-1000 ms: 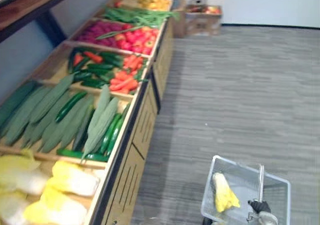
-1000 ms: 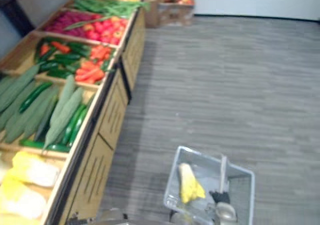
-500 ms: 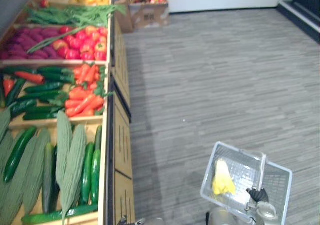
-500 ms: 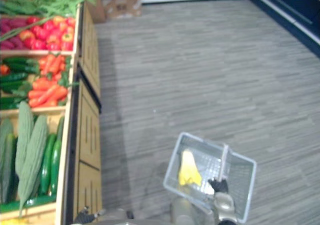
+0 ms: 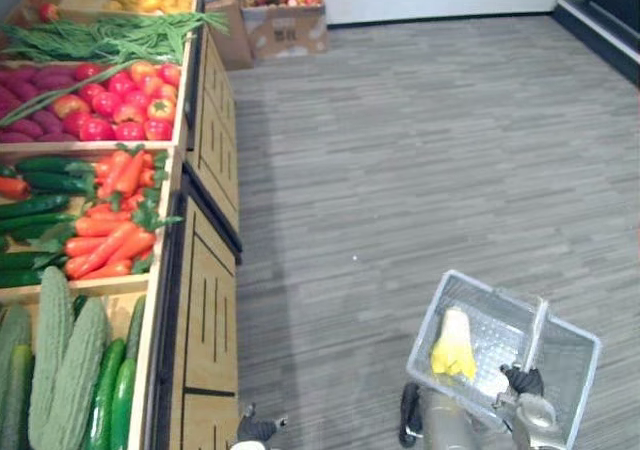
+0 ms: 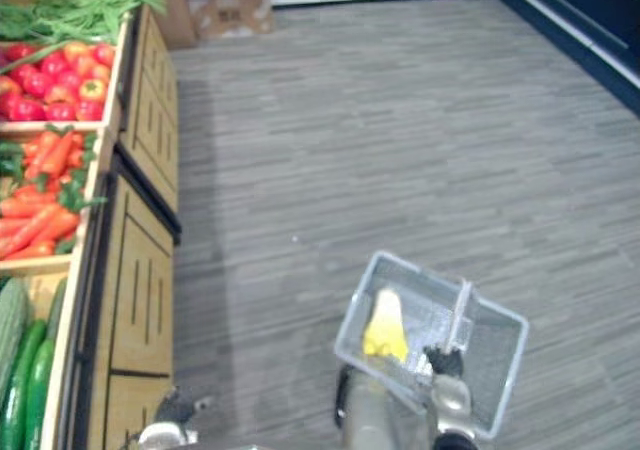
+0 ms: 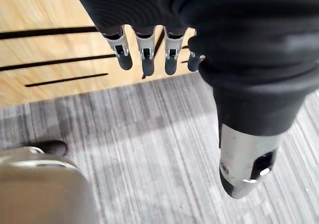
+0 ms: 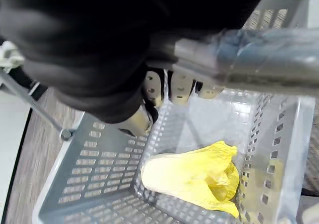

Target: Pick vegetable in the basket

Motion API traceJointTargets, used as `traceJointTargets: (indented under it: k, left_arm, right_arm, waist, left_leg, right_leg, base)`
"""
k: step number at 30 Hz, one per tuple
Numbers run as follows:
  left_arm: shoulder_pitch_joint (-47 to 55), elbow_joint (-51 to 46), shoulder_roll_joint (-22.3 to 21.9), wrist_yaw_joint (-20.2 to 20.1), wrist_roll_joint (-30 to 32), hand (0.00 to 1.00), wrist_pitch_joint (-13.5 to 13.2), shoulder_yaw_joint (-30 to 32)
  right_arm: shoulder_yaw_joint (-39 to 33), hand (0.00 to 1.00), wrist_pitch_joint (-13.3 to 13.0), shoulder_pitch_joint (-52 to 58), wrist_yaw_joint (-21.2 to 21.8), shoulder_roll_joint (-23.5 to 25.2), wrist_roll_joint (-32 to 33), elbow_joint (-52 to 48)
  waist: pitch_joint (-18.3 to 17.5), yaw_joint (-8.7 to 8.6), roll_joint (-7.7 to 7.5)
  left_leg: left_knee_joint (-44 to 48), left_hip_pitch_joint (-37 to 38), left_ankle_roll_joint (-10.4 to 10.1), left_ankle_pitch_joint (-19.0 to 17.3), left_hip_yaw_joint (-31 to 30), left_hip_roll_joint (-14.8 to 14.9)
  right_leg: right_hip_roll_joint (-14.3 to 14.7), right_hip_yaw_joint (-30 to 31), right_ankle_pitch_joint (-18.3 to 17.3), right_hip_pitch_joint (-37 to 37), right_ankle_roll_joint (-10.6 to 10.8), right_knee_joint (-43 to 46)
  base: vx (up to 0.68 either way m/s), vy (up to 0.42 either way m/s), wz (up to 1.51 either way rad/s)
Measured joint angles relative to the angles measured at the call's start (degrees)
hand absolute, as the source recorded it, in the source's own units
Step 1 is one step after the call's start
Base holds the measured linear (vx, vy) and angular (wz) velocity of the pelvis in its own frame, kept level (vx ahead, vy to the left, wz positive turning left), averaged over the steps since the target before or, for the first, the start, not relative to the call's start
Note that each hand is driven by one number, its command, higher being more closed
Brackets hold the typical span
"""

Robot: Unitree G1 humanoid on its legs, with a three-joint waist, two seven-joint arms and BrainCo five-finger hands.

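Pale wood makes up the produce stand (image 5: 210,300) along the robot's left. Its bins hold knobbly green gourds (image 5: 60,370) beside smooth cucumbers (image 5: 112,410) nearest the robot, then orange carrots (image 5: 110,225), red tomatoes (image 5: 120,100) and long green beans (image 5: 110,35) farther off. A cardboard box (image 5: 285,20) sits on the floor past the stand's far end. The left hand (image 5: 256,432) hangs low, just beside the stand's front panel. Its fingers (image 7: 143,55) are straight and loose above the grey plank floor (image 5: 400,150), with nothing in them. To the right hangs a grey perforated plastic basket (image 5: 488,342), and the vegetable (image 5: 452,342) lies on its bottom against the side wall nearer the stand. It is a leafy head, creamy white and smooth at the stalk end, which points away from the robot. Toward the robot it opens into crumpled, brighter yellow leaves. The right hand (image 5: 523,382) carries the basket, its fingers (image 8: 182,87) curled round the handle (image 5: 538,328), a pale bar that crosses above the basket.
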Motion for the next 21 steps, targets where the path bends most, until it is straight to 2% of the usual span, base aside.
traceJointTargets:
  k: [1, 2, 3, 4, 6, 8, 9, 10, 11, 12, 15, 16, 18, 19, 20, 21]
  left_arm:
    - [0.1, -0.1, 0.7, 0.1, 0.0, 0.00, -0.2, -0.1]
    - [-0.1, 0.4, 0.7, 0.1, 0.0, 0.00, -0.2, -0.2]
    - [-0.1, 0.5, 0.6, 0.3, -0.1, 0.00, -0.2, -0.3]
    - [0.0, 0.5, 0.4, 0.3, -0.1, 0.00, -0.2, -0.3]
    - [0.6, 0.4, -0.4, 0.4, -0.3, 0.00, -0.1, -0.5]
    - [0.8, 0.4, -0.1, 0.7, -0.8, 0.00, -0.1, -0.4]
    - [1.1, 0.5, 0.2, 0.8, -0.8, 0.00, -0.1, -0.6]
    - [1.4, 0.5, 0.4, 0.7, -0.8, 0.00, -0.1, -0.9]
    - [1.4, 0.5, 0.5, 0.7, -0.7, 0.00, -0.1, -1.0]
    - [1.3, 0.5, 0.4, 0.7, -0.7, 0.00, -0.1, -0.9]
    - [1.2, 0.3, 0.5, 0.8, -0.7, 0.00, -0.5, -0.9]
    - [1.2, 0.5, 0.7, 0.8, -0.7, 0.00, -0.3, -0.9]
    - [1.4, 0.4, 0.6, 0.8, -0.7, 0.00, -0.2, -0.8]
    - [1.6, 0.3, 0.5, 0.9, -0.7, 0.00, -0.1, -0.4]
    - [1.6, 0.3, 0.4, 0.9, -0.6, 0.00, -0.1, -0.3]
    - [2.0, 0.3, -0.1, 0.8, -0.4, 0.00, -0.1, -0.3]
  right_arm:
    - [0.0, 1.00, -0.1, 0.7, -0.1, 0.2, 0.0, 0.3]
    - [0.0, 1.00, -0.2, 1.4, -0.3, -0.4, -0.3, 1.1]
    - [0.0, 1.00, -0.3, 1.2, -0.4, -0.4, -0.2, 1.3]
    - [0.0, 1.00, -0.2, 0.9, -0.4, -0.4, -0.3, 2.0]
    - [0.0, 1.00, 0.1, 0.2, -0.4, -0.8, -0.2, 4.3]
    - [0.0, 1.00, 0.9, 0.6, -0.4, -1.2, -0.2, 5.3]
    - [0.3, 1.00, 1.0, 0.8, -0.4, -1.4, -0.2, 5.3]
    - [0.2, 1.00, 1.0, 0.8, -0.4, -1.6, -0.2, 5.4]
    - [0.0, 1.00, 1.1, 1.0, -0.5, -2.1, -0.2, 5.6]
    - [0.1, 1.00, 1.1, 1.8, -0.5, -2.4, -0.2, 5.6]
    - [0.0, 1.00, 1.5, 3.9, -0.5, -2.5, -0.2, 5.8]
    - [0.0, 1.00, 1.8, 3.9, -0.5, -2.2, -0.1, 5.8]
    - [0.0, 1.00, 2.1, 3.8, -0.5, -1.7, -0.1, 5.5]
    - [0.1, 1.00, 2.3, 4.4, -0.6, -0.8, -0.1, 4.5]
    - [0.1, 1.00, 2.3, 4.7, -0.6, -0.7, -0.1, 4.1]
    - [0.3, 1.00, 2.4, 5.4, -0.7, -0.6, -0.2, 3.4]
  waist:
    - [-0.6, -0.31, -0.98]
    - [-1.2, -0.47, 0.13]
    - [-1.7, -0.67, 0.69]
    - [-1.8, -0.77, 0.72]
    - [-2.0, -0.93, 1.05]
    - [-2.0, -1.21, 0.95]
    - [-1.5, -1.07, 0.03]
    - [-1.5, -0.83, 0.13]
    - [-1.5, -0.76, 0.37]
    - [-1.4, -0.66, 0.41]
    - [-1.4, 0.00, 0.31]
    - [-1.4, 0.36, 0.30]
    - [-1.4, 0.42, 0.31]
    - [-1.2, 0.72, 0.04]
    - [-1.2, 0.76, 0.04]
    - [-1.4, 0.95, 0.68]
  left_leg:
    - [0.4, -0.1, 0.0, 0.0, -0.5, -0.5]
    - [1.0, -0.5, 0.1, 0.6, -2.3, 0.8]
    - [3.7, -2.5, 0.3, 2.8, -4.7, 1.8]
    - [5.2, -3.7, 0.3, 4.2, -5.6, 2.0]
    - [12.0, -8.0, -0.4, 9.1, -8.5, 2.4]
    - [22.8, -13.5, -0.7, 19.7, -10.8, 1.9]
    - [28.3, -15.8, -1.0, 26.8, -9.9, 2.2]
    - [31.7, -17.1, -1.0, 26.3, -8.7, 2.7]
    - [37.8, -19.4, -0.7, 22.0, -5.4, 3.8]
    - [40.7, -21.0, 0.4, 18.0, -2.6, 4.0]
    - [39.8, -26.5, 1.8, 10.9, 2.1, 2.7]
    - [33.7, -28.9, 2.2, 9.4, 6.5, 2.4]
    - [27.1, -30.1, 2.7, 9.2, 9.5, 1.8]
    - [17.6, -30.1, 3.1, 9.6, 11.8, -0.3]
    - [13.8, -30.1, 3.3, 10.3, 11.8, -1.3]
    - [6.4, -29.9, 3.2, 12.6, 10.9, -3.0]
  right_leg:
    - [-0.8, 0.2, -2.6, 0.8, -0.6, -1.8]
    - [0.1, -1.5, -4.7, 1.2, -0.6, -1.0]
    - [1.0, -2.7, -5.4, 1.9, -1.4, -2.0]
    - [1.3, -3.1, -5.6, 2.3, -1.7, -2.6]
    - [1.9, -4.6, -5.9, 4.8, -3.1, -4.8]
    - [1.5, -6.0, -7.1, 8.9, -4.3, -6.5]
    - [1.3, -6.0, -7.7, 11.6, -5.1, -7.9]
    - [1.2, -6.0, -8.0, 12.8, -5.4, -8.5]
    - [1.3, -6.3, -8.0, 15.9, -5.5, -10.2]
    - [1.3, -6.7, -8.0, 19.9, -5.5, -12.9]
    - [1.0, -8.8, -8.0, 26.7, -5.4, -18.2]
    - [0.8, -9.5, -7.9, 28.3, -5.3, -19.4]
    - [0.6, -10.0, -7.9, 29.4, -5.2, -20.1]
    - [-0.6, -10.6, -8.5, 31.3, -3.2, -20.8]
    - [-1.0, -10.7, -8.9, 32.0, -2.4, -21.1]
    - [-1.3, -10.7, -9.6, 33.2, -1.0, -21.9]
  base:
    - [0.14, -0.172, 0.35]
    - [0.26, -0.241, 0.35]
    - [0.29, -0.259, 0.23]
    - [0.32, -0.268, 0.24]
    - [0.27, -0.178, 0.28]
    - [0.32, -0.195, 0.31]
    - [0.33, -0.195, 0.06]
    - [0.39, -0.219, -0.03]
    - [0.31, -0.150, 0.05]
    - [0.31, -0.129, 0.13]
    - [0.28, -0.009, 0.32]
    - [0.20, 0.067, 0.10]
    - [0.17, 0.086, 0.02]
    - [0.24, 0.146, 0.03]
    - [0.29, 0.216, 0.04]
    - [0.31, 0.289, -0.06]
